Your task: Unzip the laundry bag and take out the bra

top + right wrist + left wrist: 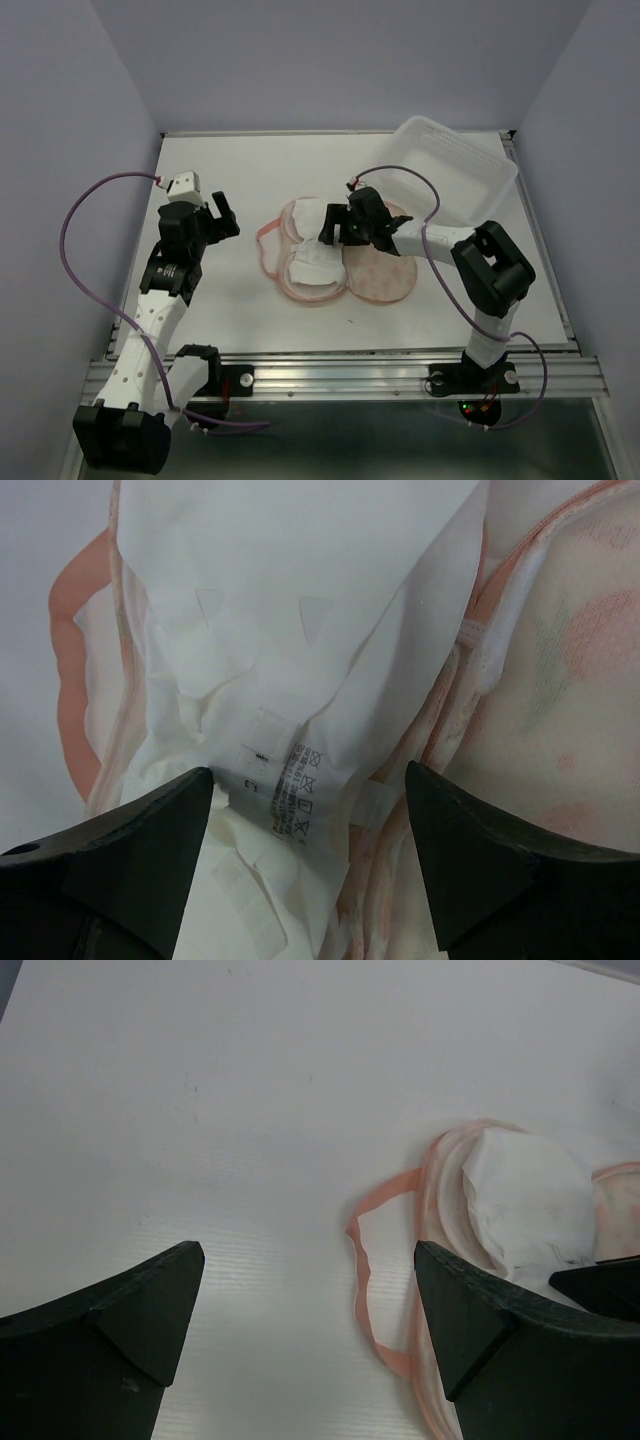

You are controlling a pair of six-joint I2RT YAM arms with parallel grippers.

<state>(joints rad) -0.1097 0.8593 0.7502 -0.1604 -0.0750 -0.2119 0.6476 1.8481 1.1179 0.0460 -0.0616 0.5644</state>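
The bra (280,600) lies in the laundry bag (580,680) beneath the released right tool (308,772).

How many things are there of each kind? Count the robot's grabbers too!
Cream-peach printed fabric laundry bag, pink zipper rim: 1
Small white soft fabric bra: 1
Clear rectangular plastic tub: 1
Black two-finger grippers, left gripper and right gripper: 2
Total: 5

The laundry bag (380,278) lies unzipped in the middle of the table (230,170), its peach printed halves spread flat and its pink loop (266,246) trailing left. The bra (314,264), white and crumpled, rests on the left half with its care label showing.
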